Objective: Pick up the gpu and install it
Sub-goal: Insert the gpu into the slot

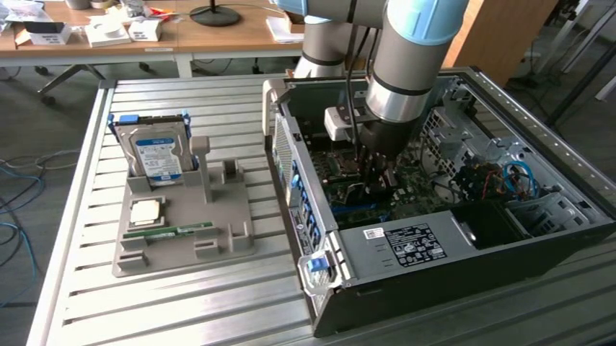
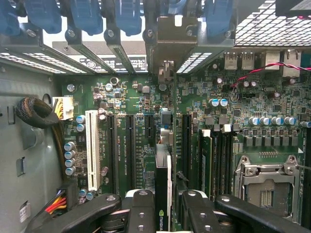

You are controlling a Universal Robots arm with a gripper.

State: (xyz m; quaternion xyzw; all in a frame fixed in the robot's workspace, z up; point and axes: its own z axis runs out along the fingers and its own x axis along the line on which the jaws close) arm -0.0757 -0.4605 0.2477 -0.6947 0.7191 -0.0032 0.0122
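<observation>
Slatted metal worktop (image 1: 192, 303) carries an open computer case (image 1: 288, 169), with cluttered wooden desks (image 1: 231, 37) behind it. The gpu (image 2: 162, 170) is inside that case, gripped by its upper edge between the two black fingers (image 2: 141, 208) of the end effector (image 2: 166, 201), which are drawn in narrow and clamped on the thin card. Seen from the wrist, the card is edge-on, a dark strip with a logo on its spine, hanging straight beneath the end effector with its lower edge toward the green motherboard (image 2: 136, 97). Its long axis runs parallel to the black expansion slots (image 2: 112, 145) and points at the rear wall of the case, where the bracket openings and blue latches (image 2: 121, 14) sit. It appears lined up over the gap between two of the long slots; whether its edge connector has reached a slot I cannot tell, since the card hides what lies under it. In the exterior view the arm (image 1: 409, 65) reaches steeply down into the case, the end effector (image 1: 376, 180) low among the board's parts. Well apart, toward the exterior view's left, a grey holder (image 1: 221, 241) keeps the hard drive (image 1: 159, 155) upright, with a processor chip (image 1: 144, 211) and a green memory stick (image 1: 173, 232) lying flat.
</observation>
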